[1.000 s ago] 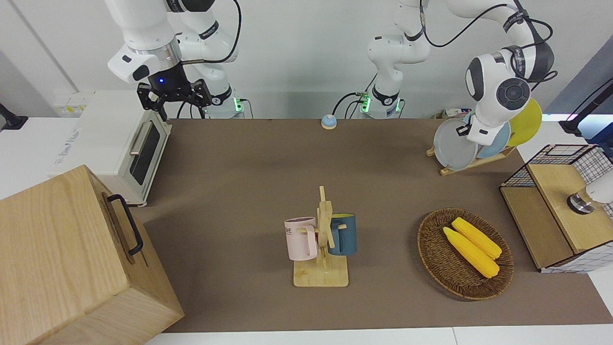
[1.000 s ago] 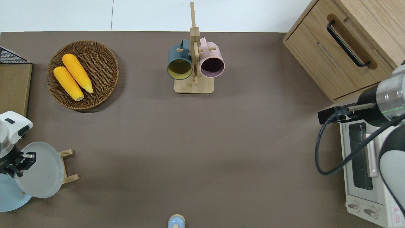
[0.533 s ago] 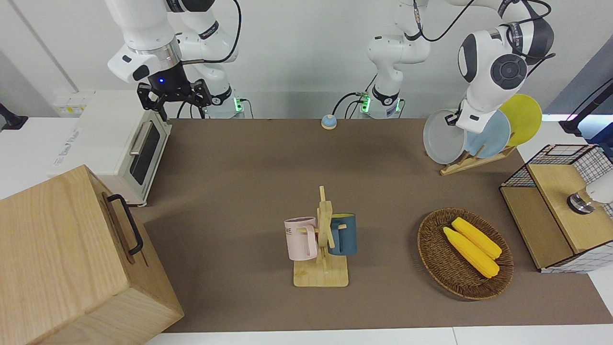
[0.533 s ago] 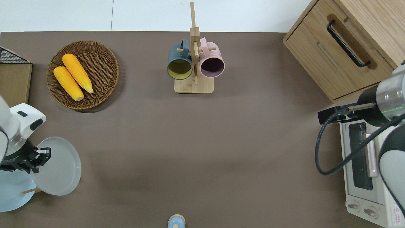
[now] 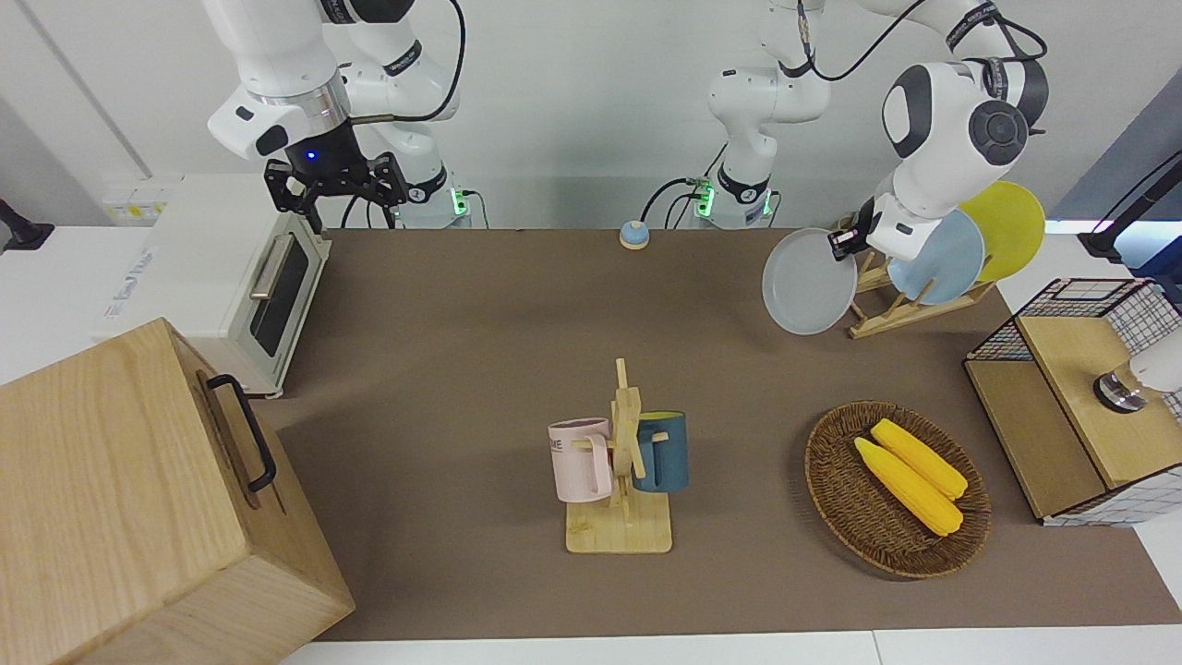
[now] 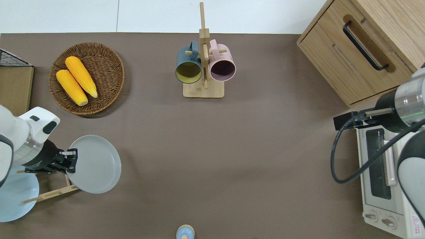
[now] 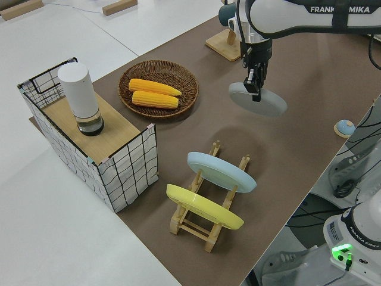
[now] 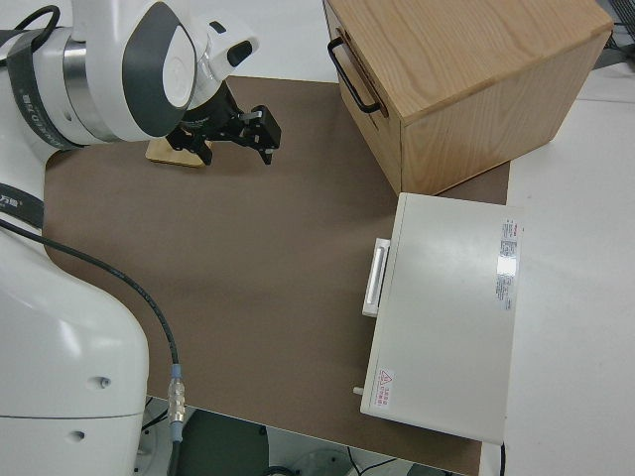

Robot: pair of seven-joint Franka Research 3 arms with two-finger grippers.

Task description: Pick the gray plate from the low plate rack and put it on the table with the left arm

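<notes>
Since 0.5 s ago your gray plate (image 5: 808, 282) cleared the low plate rack (image 5: 900, 309). Overhead: left end effector (image 6: 68, 161) clamps its rim, airborne above the desk (image 6: 212, 149). Side: plate looks tilted. Right arm parked, probably open.

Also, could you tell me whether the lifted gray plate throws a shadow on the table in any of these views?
Left side view: a soft dark patch lies on the table under the gray plate held by the left gripper. Front view: a faint shadow sits beneath the plate's lower edge. Overhead view: barely any shows.
</notes>
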